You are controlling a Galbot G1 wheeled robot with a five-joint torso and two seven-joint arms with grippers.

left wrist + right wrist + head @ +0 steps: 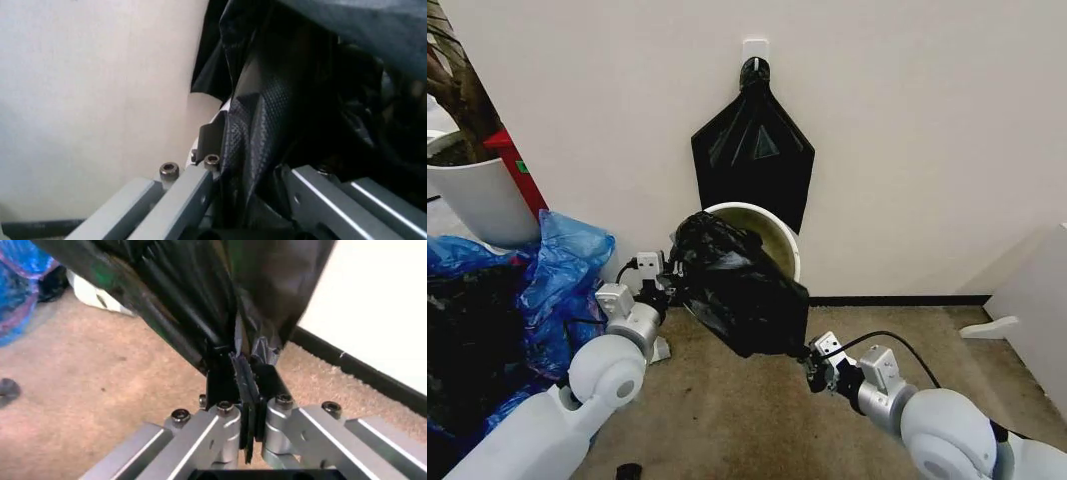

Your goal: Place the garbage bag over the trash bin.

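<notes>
My right tool [243,405] was pressed together on a gathered fold of the garbage bag [739,290], pinching its lower near corner above the carpet. My left tool [250,175] held the bag's upper left edge; film ran between its fingers [200,145] and they looked clamped on it, just left of the trash bin [777,232]. The bag hung stretched between the two tools, slanting across the near side of the white bin and covering part of its rim, but not yet pulled over it. I judged the film very light, limp and slick: it would sag, cling and slip unless gripped on bunched folds or the mouth hem, and could tear if tugged hard on the rim. Another black bag [752,155] hung on the wall behind; blue plastic bags [567,265] lay far left.
</notes>
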